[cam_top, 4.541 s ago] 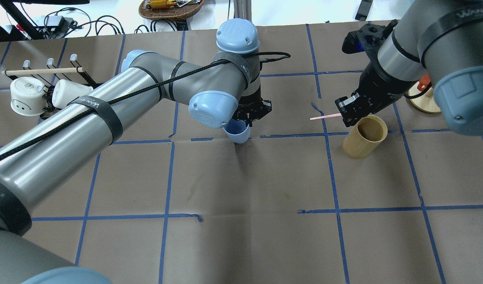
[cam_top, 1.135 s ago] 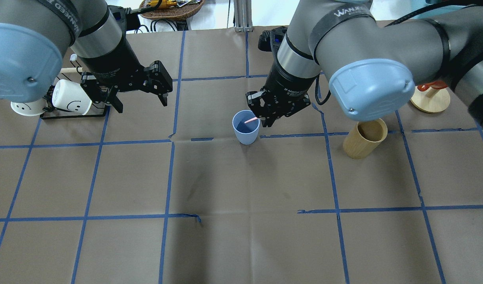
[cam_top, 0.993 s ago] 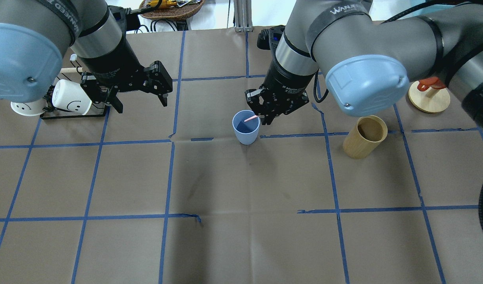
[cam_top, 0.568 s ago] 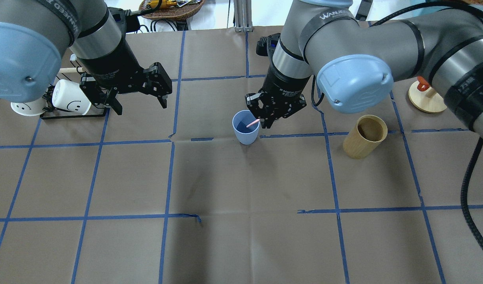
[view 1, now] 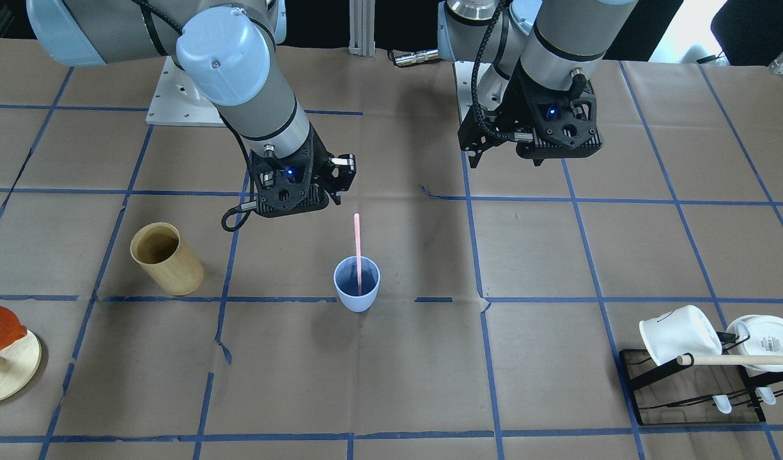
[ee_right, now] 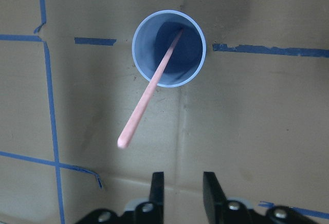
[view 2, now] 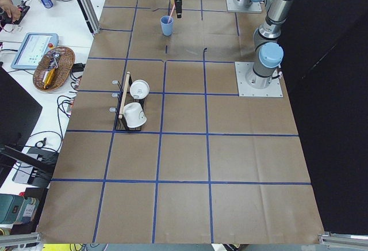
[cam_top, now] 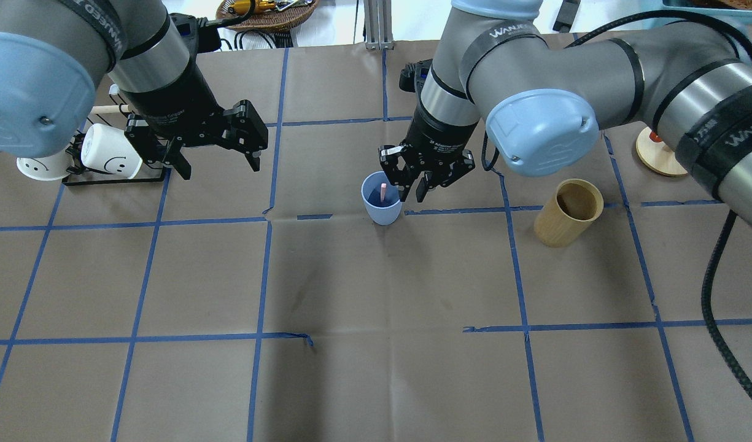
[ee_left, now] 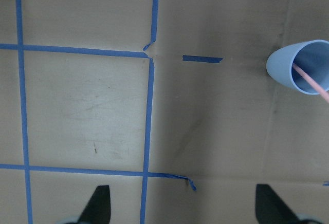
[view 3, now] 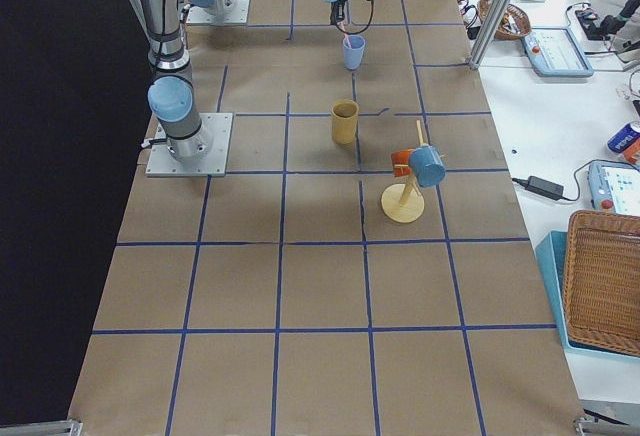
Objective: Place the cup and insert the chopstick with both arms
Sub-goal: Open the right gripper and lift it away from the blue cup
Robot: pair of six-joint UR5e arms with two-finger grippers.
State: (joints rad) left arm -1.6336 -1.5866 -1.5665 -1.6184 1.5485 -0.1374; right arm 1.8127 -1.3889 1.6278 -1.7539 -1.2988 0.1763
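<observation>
The light blue cup (cam_top: 382, 212) stands upright on the table's middle, also in the front view (view 1: 357, 298). The pale pink chopstick (view 1: 357, 246) stands in it, leaning on the rim, free of any grip (ee_right: 149, 98). My right gripper (cam_top: 412, 191) hovers just beside the cup with its jaws a little apart and empty; its fingertips (ee_right: 157, 188) show above the cup (ee_right: 191, 54). My left gripper (cam_top: 220, 164) is wide open and empty, well to the left of the cup (ee_left: 295, 67).
A tan wooden cup (cam_top: 566, 215) stands right of the blue cup. A black rack with white mugs (cam_top: 108, 158) and a wooden dowel lies behind the left gripper. A wooden stand (cam_top: 661, 153) is at the far right.
The left arm set the cup down and drew back to the left, open. The right gripper brought the chopstick into the cup and has now let go; the stick stands steeper.
</observation>
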